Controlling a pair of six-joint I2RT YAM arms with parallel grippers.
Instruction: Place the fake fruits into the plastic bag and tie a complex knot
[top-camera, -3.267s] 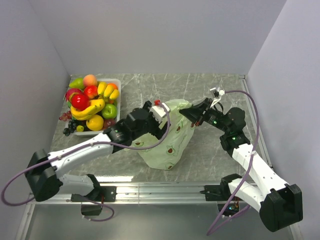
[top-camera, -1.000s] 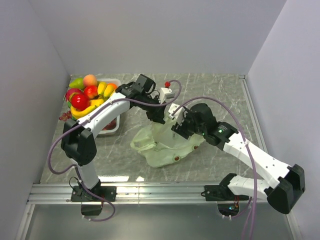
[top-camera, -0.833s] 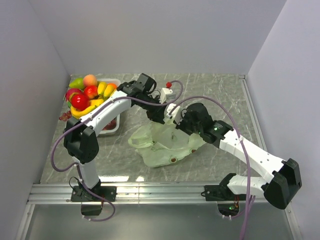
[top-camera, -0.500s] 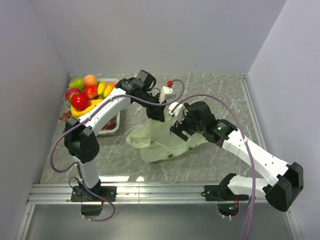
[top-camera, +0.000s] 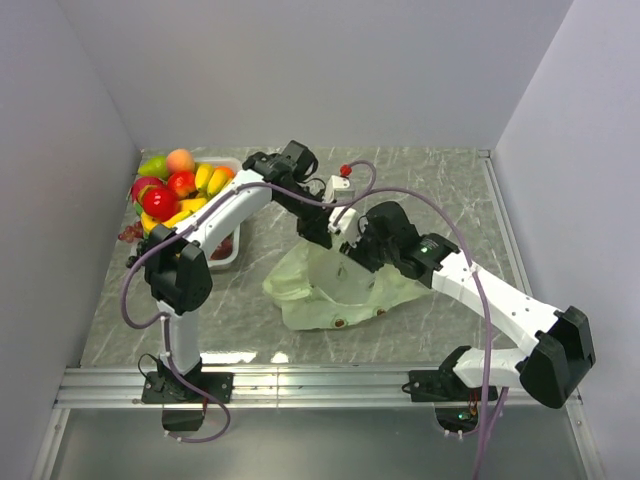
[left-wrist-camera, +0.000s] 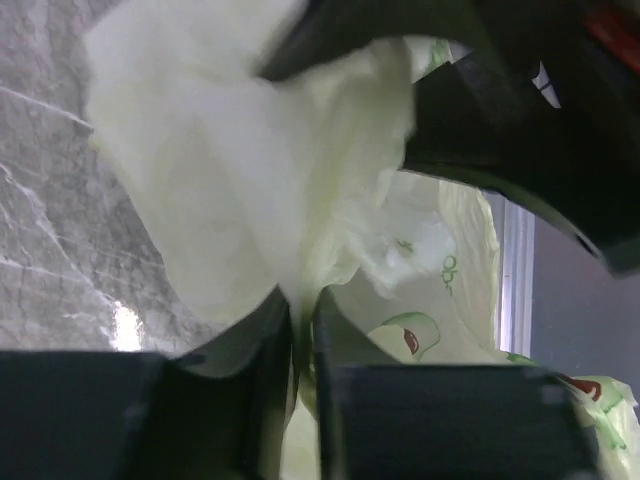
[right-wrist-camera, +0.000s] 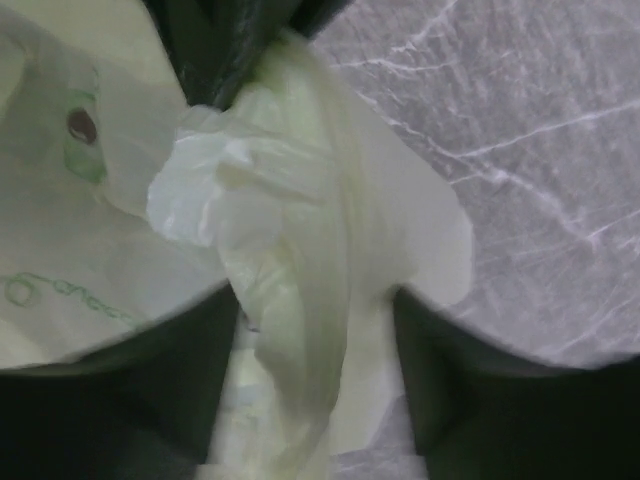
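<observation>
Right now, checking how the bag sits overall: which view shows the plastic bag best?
Top external: it shows the whole plastic bag, crumpled and slumped. Both wrist views show only close-up bunched folds of it, just part of its outline.

Pale-green plastic bag with possibly avocado-like prints, red, yellow, green fake fruits, grey white-veined table

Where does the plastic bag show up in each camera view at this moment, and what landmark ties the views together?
Top external: the plastic bag lies crumpled just below the picture's centre.
Left wrist: it fills the middle and upper left, close up.
Right wrist: a bunched strand runs down the centre.
Shared landmark: the grey marbled tabletop, at the left edge in the left wrist view, upper right in the right wrist view.
</observation>
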